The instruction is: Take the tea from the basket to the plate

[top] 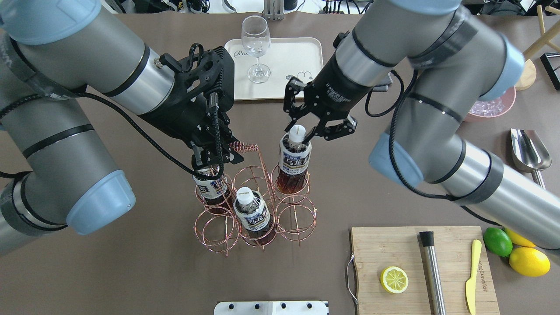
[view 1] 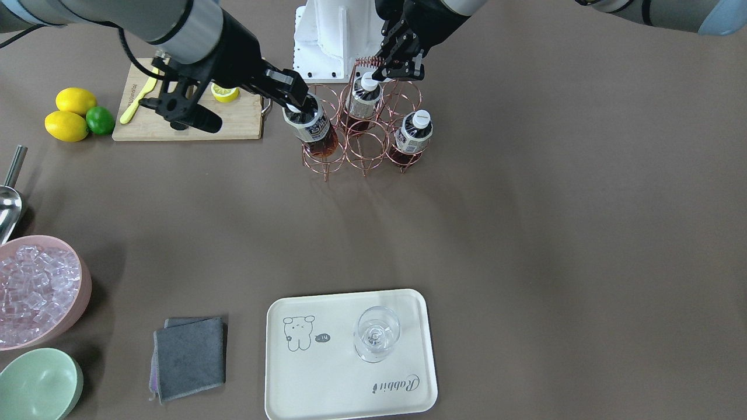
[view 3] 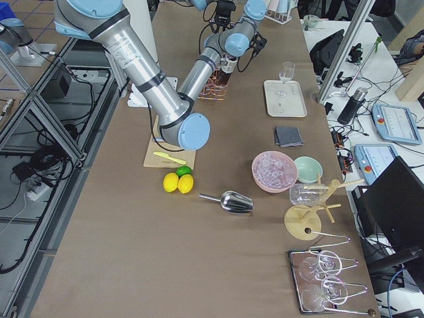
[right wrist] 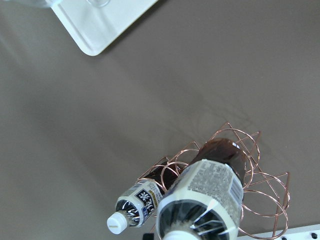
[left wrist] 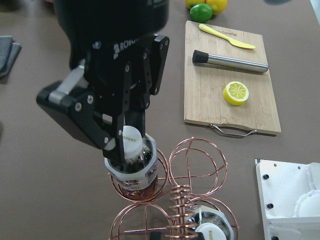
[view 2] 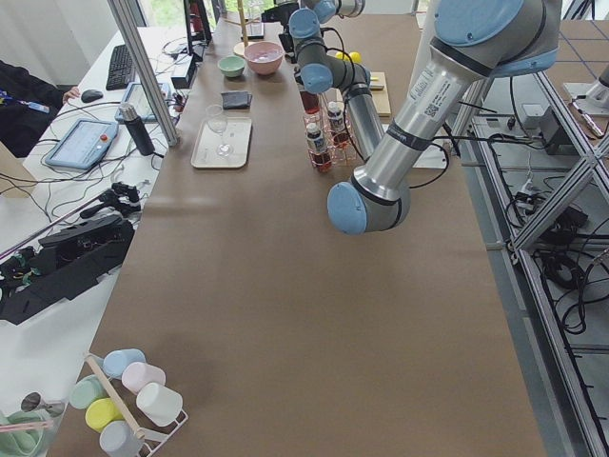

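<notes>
The copper wire basket holds three tea bottles. My right gripper is shut on the white cap of the far right tea. That bottle leans a little, and its lower part sits inside a ring. The left wrist view shows the right gripper's fingers on both sides of the cap. My left gripper is closed around the coiled basket handle, above another tea. A third tea stands in the near row. The cream plate lies across the table.
A wine glass stands on the plate. A cutting board holds a lemon half, a yellow knife and a muddler. Lemons and a lime, a pink ice bowl, a green bowl, a grey cloth and a scoop lie around.
</notes>
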Robot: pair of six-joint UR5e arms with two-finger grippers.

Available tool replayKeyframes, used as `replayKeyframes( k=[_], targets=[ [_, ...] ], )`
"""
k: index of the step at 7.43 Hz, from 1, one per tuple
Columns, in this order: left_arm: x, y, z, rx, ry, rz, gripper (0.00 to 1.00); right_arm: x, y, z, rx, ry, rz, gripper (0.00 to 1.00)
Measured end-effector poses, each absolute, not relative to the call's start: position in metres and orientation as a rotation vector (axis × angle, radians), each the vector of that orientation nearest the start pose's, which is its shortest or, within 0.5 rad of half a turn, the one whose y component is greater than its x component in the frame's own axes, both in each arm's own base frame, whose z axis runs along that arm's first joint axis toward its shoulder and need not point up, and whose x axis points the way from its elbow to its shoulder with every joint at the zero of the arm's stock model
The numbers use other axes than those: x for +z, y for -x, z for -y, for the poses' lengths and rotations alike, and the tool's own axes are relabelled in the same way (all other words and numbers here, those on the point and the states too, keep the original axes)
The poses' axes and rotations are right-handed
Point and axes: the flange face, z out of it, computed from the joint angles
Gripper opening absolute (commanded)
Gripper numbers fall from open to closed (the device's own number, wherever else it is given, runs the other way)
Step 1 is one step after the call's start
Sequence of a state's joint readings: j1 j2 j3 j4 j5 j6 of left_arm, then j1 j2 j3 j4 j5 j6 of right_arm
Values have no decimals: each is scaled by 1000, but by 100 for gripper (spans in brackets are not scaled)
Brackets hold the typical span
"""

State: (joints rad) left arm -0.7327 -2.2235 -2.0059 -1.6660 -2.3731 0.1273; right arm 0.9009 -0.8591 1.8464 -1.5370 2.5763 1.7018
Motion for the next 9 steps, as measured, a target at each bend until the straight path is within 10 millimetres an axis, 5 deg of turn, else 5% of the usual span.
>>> replayKeyframes(
  k=[2, 5, 7, 9],
  targets=[
    [85, -361, 408, 1283, -870, -1131, 0, 84, 296, 527, 381, 469, 1234, 0],
    [82, -340, 421, 1256, -921, -1122, 0, 69, 325, 651, 325, 380, 1190, 0],
    [75, -291, 439, 1217, -926, -1159, 0, 103, 338, 717, 246, 274, 1173, 0],
    [75, -249, 457, 1169, -912, -1188, 0, 126, 359, 745, 224, 156, 1158, 0]
  ],
)
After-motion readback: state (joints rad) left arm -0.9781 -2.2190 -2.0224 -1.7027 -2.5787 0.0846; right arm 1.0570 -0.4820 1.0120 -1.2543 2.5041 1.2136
